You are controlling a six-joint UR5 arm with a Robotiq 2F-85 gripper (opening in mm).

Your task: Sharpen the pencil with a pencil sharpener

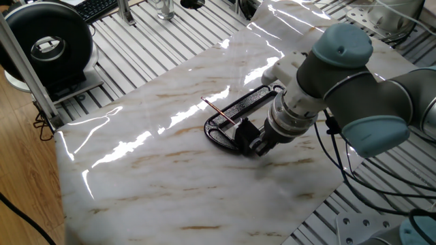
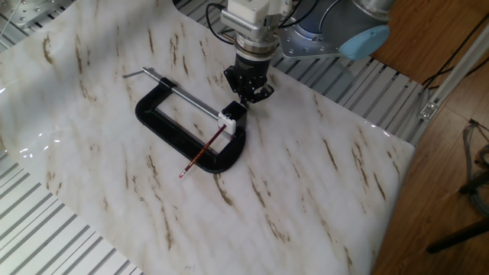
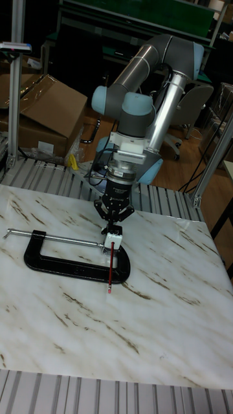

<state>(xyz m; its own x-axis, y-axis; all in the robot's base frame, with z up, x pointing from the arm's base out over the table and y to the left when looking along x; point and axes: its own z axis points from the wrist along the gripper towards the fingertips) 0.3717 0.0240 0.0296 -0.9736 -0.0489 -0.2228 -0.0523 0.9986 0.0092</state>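
The reddish-brown pencil [image 2: 202,151] lies slanted across the black C-clamp [image 2: 176,137]. Its upper end is stuck into the small pencil sharpener [image 2: 229,117], a block with a pale face and a black top that sits on the clamp's jaw end. My gripper [image 2: 248,93] hangs just above and behind the sharpener, fingers nearly shut, holding nothing. In the tall fixed view the pencil [image 3: 110,268] points toward the camera below the sharpener [image 3: 113,240] and gripper [image 3: 111,223]. From the opposite side, the gripper [image 1: 253,139] partly hides the sharpener, and the pencil [image 1: 218,112] sticks out to the left.
The clamp's silver threaded rod [image 2: 183,92] runs left to a bent handle. The marble slab [image 2: 306,191] rests on a slatted aluminium table. A black round device [image 1: 48,44] stands at one corner. Cables [image 1: 334,160] trail beside the arm, and a cardboard box [image 3: 45,110] sits behind.
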